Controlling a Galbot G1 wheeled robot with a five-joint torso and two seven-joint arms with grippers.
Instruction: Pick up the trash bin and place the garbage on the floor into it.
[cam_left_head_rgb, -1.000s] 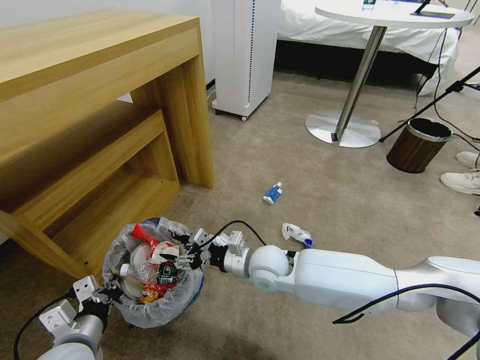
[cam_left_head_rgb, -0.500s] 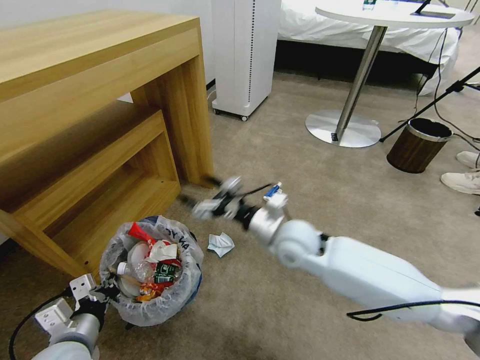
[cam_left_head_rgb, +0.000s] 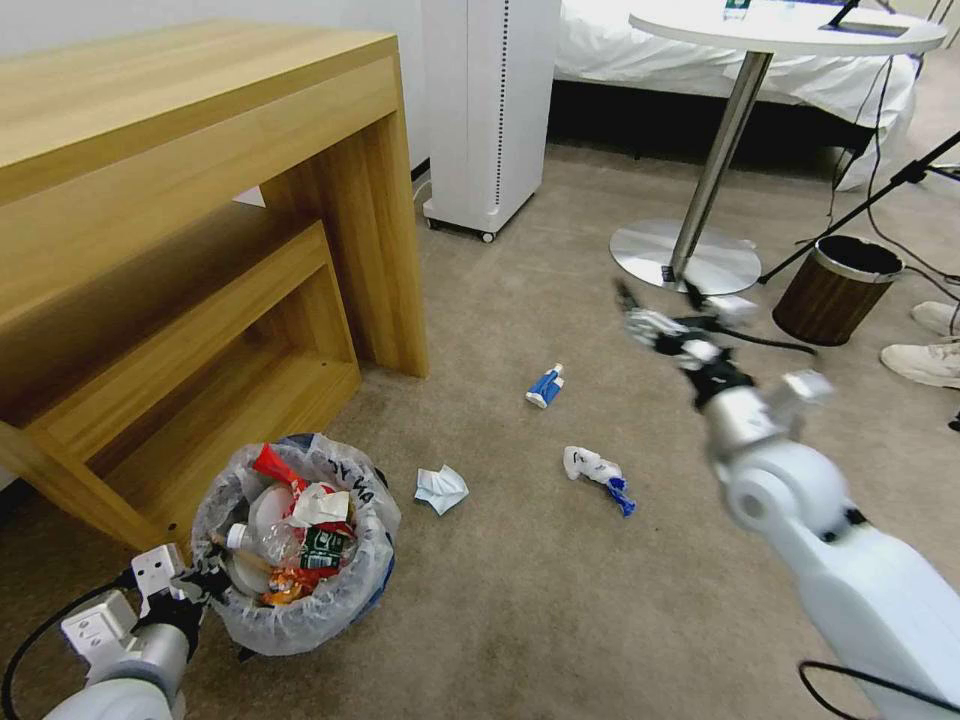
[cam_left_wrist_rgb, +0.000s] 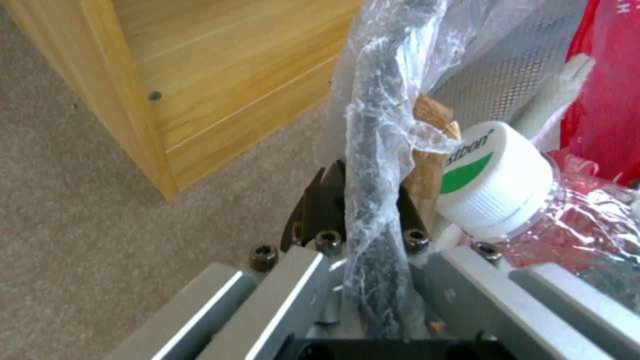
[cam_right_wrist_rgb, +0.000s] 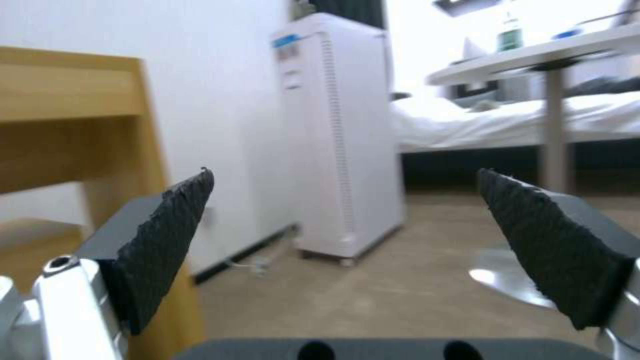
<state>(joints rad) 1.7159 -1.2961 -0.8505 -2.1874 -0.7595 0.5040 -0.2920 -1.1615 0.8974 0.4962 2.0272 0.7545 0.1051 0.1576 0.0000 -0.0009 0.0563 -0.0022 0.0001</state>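
Observation:
The trash bin (cam_left_head_rgb: 300, 590), blue with a crinkly whitish bag, stands on the tan floor (cam_left_head_rgb: 520, 620) beside the wooden desk, holding red wrappers and a small bottle (cam_left_wrist_rgb: 497, 182). My left gripper (cam_left_head_rgb: 205, 583) is shut on its near rim (cam_left_wrist_rgb: 377, 115), bag plastic pinched between the fingers. Garbage lies on the carpet: crumpled white paper (cam_left_head_rgb: 440, 488), a blue-white packet (cam_left_head_rgb: 545, 386) and a white-and-blue wrapper (cam_left_head_rgb: 595, 467). My right gripper (cam_left_head_rgb: 655, 300) hangs open and empty in the air beyond these pieces, its black pads (cam_right_wrist_rgb: 167, 240) wide apart.
The wooden desk (cam_left_head_rgb: 200, 150) with its low shelf is at the left. A white upright appliance (cam_left_head_rgb: 490, 110) stands at the back. The round table's base (cam_left_head_rgb: 685, 257), a brown wood-grain bin (cam_left_head_rgb: 835, 290), a stand's cables and a person's shoes (cam_left_head_rgb: 925, 360) are at the right.
My right arm has swung from over the trash bin up and far to the right, gripper open. The crumpled white paper beside the bin now shows. The bin has barely moved.

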